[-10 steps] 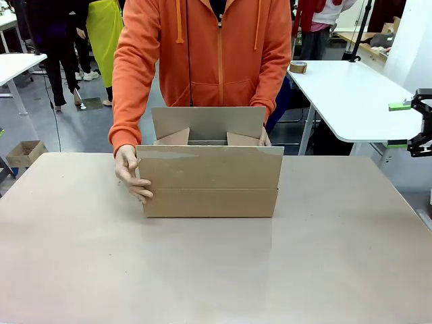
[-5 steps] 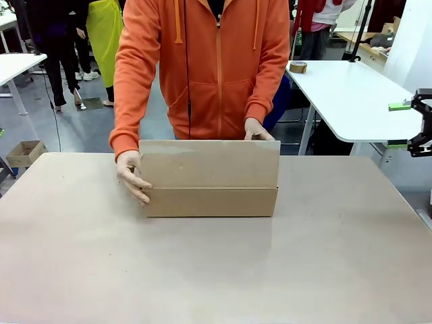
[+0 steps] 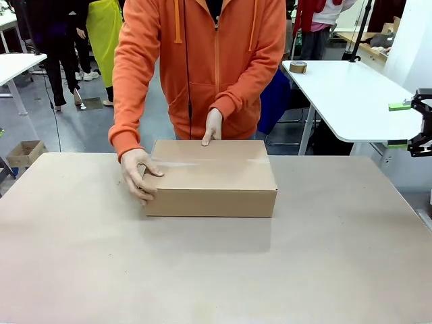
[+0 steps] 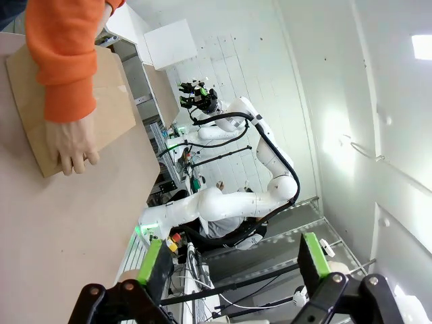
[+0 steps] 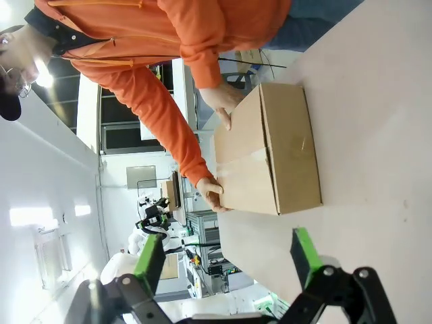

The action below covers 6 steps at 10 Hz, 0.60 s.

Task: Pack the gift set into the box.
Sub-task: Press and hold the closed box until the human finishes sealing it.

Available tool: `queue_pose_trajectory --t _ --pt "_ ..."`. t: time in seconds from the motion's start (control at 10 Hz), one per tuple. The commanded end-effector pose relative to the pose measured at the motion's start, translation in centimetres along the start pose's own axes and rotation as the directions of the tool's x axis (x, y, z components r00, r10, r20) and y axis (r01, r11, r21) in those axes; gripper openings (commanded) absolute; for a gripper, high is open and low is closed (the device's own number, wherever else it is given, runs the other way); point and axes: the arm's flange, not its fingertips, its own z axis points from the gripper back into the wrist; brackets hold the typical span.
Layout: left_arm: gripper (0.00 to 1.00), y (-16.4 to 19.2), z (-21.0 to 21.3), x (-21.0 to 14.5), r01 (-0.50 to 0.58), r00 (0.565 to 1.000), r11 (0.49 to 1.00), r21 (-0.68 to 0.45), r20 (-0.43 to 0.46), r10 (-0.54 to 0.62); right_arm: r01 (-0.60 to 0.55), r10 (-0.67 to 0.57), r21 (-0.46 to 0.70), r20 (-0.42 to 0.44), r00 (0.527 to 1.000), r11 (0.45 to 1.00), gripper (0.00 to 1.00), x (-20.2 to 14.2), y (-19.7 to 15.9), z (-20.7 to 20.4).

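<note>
Evidently to keep its flaps shut, the cardboard box (image 3: pixel 210 177) is pressed by a person's hands (image 3: pixel 138 177). Well clear, the left gripper (image 4: pixel 231 256) and right gripper (image 5: pixel 226 255) are held spread, empty.

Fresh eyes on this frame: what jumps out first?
A person in a bright orange hoodie stands at the far side of the grey-brown table, both hands on the large brown cardboard box with its top shut: one hand grips its end at picture left, the other hand presses the top's far edge. The right gripper hangs open at the picture's right edge, apart from the box.
</note>
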Motion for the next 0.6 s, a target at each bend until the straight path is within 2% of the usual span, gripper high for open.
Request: queue_pose_trajectory --t 0.0,0.5 --pt "1.0 0.06 0.13 -0.38 0.009 1.0 1.0 0.006 -0.008 -0.009 -0.019 0.019 0.015 -0.001 1.0 1.0 1.0 0.1 0.02 0.08" --pt "1.0 0.06 0.13 -0.38 0.009 1.0 1.0 0.006 -0.008 -0.009 -0.019 0.019 0.015 -0.001 1.0 1.0 1.0 0.1 0.02 0.08"
